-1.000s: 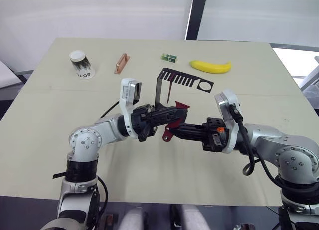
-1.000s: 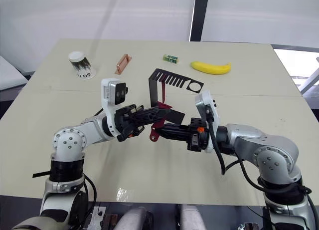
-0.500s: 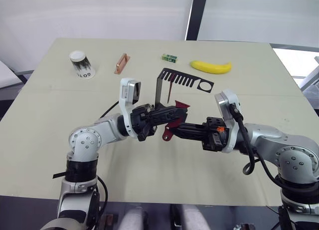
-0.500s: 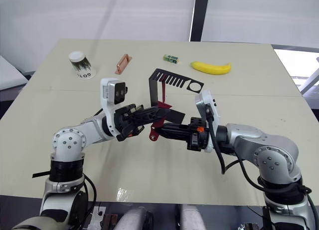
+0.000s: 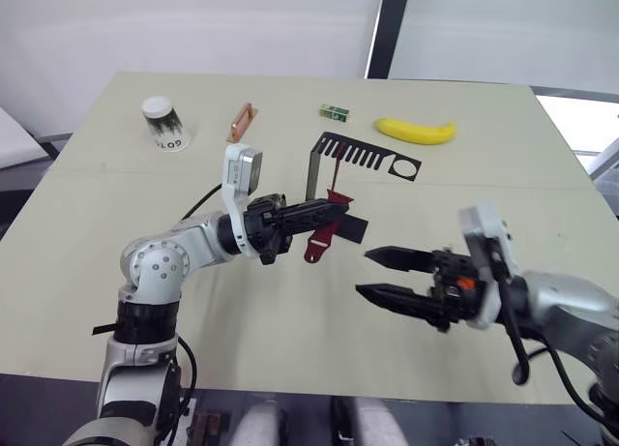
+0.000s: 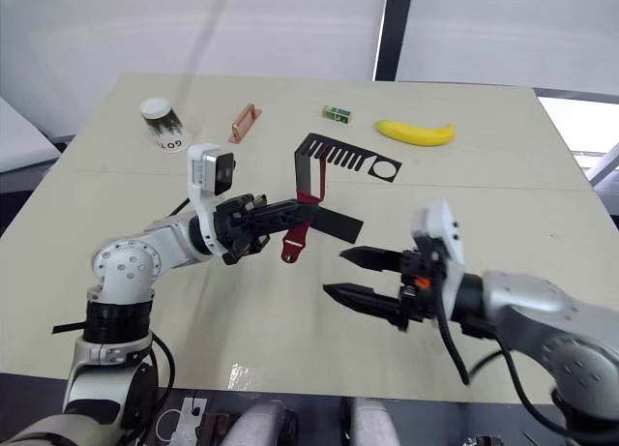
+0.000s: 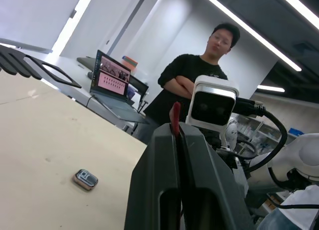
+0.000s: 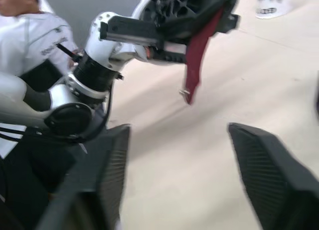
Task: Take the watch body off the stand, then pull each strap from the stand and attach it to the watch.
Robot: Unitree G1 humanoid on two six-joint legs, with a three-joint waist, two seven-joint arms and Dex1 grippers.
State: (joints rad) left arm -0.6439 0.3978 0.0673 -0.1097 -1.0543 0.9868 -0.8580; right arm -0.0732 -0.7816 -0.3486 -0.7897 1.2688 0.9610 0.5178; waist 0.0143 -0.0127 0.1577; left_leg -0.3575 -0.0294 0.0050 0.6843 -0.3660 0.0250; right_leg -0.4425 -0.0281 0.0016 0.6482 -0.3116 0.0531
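Dark-red strap (image 5: 320, 241) dangling from left pincer (image 5: 340, 210)

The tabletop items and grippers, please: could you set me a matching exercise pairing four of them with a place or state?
Column one:
1. banana
2. paper cup
3. left gripper
4. right gripper

Column two:
A. open, holding nothing
B. far left of the table
C. shut on a red strap
D. far side, right of the stand

Pairs: 1-D, 2-B, 3-C, 4-A
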